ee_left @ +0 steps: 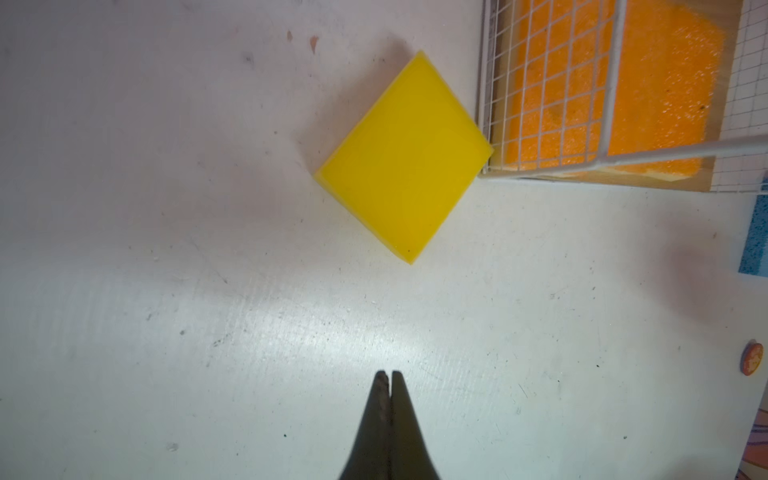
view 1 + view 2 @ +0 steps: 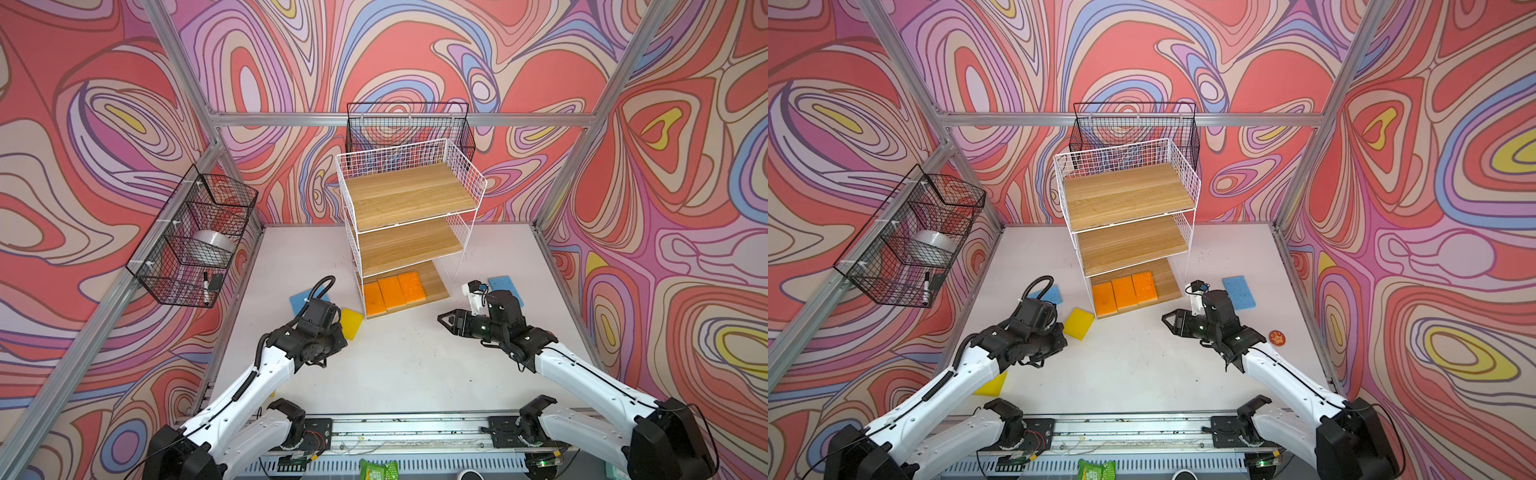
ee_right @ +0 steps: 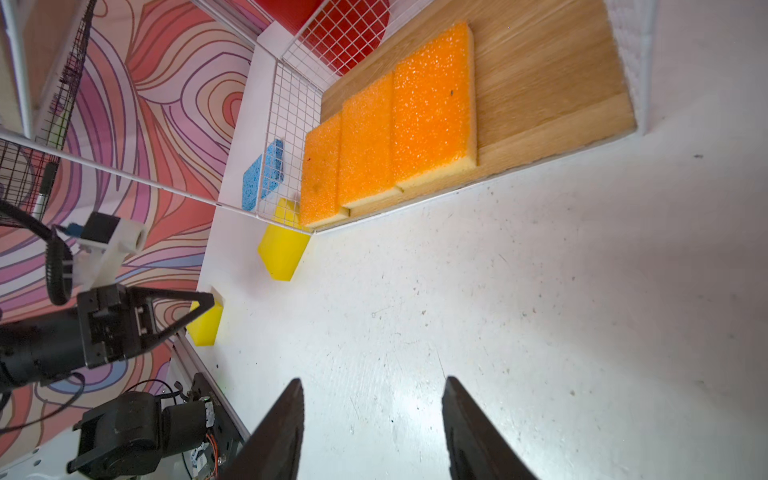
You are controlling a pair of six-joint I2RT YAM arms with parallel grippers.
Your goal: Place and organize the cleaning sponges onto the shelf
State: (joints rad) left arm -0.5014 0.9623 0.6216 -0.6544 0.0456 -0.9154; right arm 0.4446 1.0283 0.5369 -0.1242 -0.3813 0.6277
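Observation:
Three orange sponges lie side by side on the bottom board of the shelf; its upper boards are bare. A yellow sponge lies on the table, touching the shelf's front left corner. My left gripper hangs shut and empty just short of it. A second yellow sponge lies near the left edge, partly under my left arm. One blue sponge lies left of the shelf, another right of it behind my right wrist. My right gripper is open and empty over bare table.
Black wire baskets on the left wall hold a tape roll and a marker. Another black basket hangs behind the shelf. A small orange disc lies by my right arm. A green packet sits beyond the front rail.

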